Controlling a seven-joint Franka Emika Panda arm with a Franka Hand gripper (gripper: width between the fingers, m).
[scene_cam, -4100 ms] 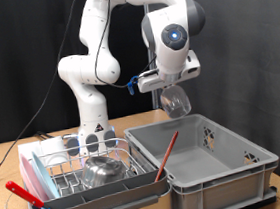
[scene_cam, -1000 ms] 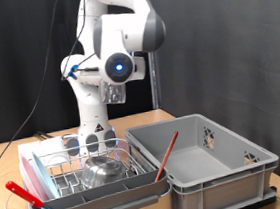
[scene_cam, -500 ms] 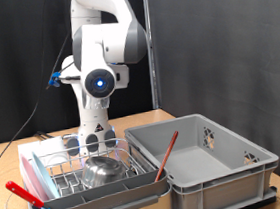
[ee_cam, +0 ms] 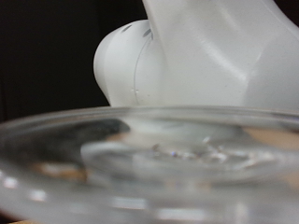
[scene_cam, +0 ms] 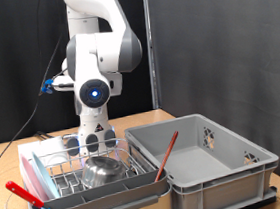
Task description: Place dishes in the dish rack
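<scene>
Arm pose: folded upright, wrist section facing the exterior camera.

The white Panda arm (scene_cam: pixel 94 49) is standing in the upper centre-left of the exterior view, rising from its base (scene_cam: pixel 94 124) at mid-frame. Its joint housing with a lit blue ring (scene_cam: pixel 94 90) is pointing toward the camera. The gripper is only partly showing in the exterior view, being mostly hidden behind the arm. In the wrist view, a white arm link (ee_cam: pixel 201 56) is filling the upper right.

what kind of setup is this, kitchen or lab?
Looks like a lab bench staged as a dishwashing station: black curtain backdrop, a wooden table with the robot arm mounted on it, plus a dish rack and a grey crate.
</scene>
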